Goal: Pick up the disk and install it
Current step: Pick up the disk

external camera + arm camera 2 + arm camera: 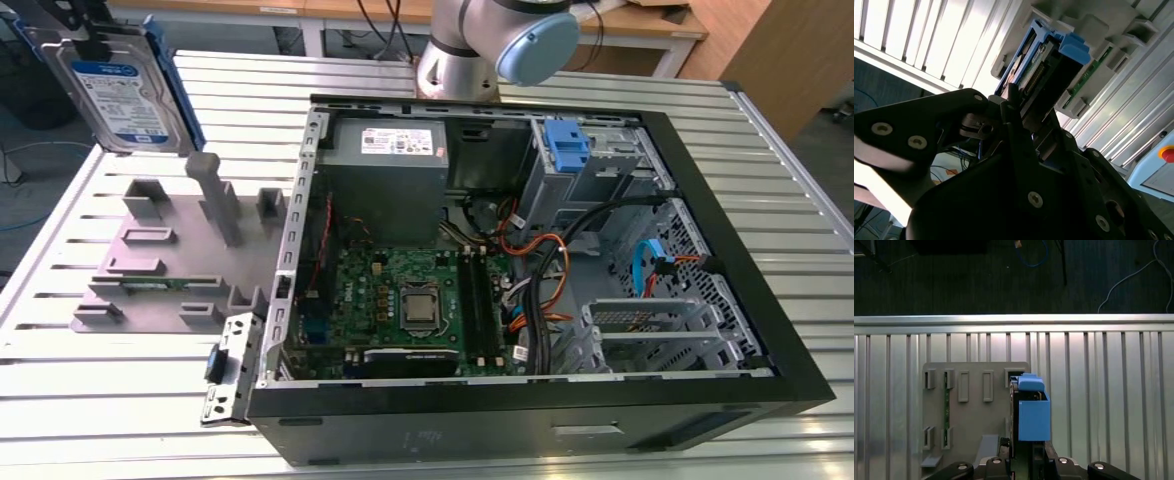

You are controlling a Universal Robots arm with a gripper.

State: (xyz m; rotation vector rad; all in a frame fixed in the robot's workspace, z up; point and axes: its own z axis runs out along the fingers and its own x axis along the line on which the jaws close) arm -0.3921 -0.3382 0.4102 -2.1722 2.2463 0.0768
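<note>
Hanging in the air over the grey fixture [160, 260], the single disk [123, 92] stands on edge at the exterior view's upper left, clear of the slatted desk [107, 400], its white-and-blue label facing the camera. The two fingers [1016, 135] are clamped on it, one against each flat face, as the second wrist view shows from close up; that view also gives the connector end of the disk [1046, 70] inside its blue caddy. In the first wrist view the blue caddy's edge [1032, 412] is seen from above, beside the fixture's [974, 410] rows of slots, one of which holds a green circuit strip [946, 400]. The exterior view alone takes in the one arm [494, 40] and the one open computer case [400, 420], which contains one power supply [387, 150], one motherboard [400, 290], one blue bracket [567, 150] without a drive, and loose cables [534, 270].
</note>
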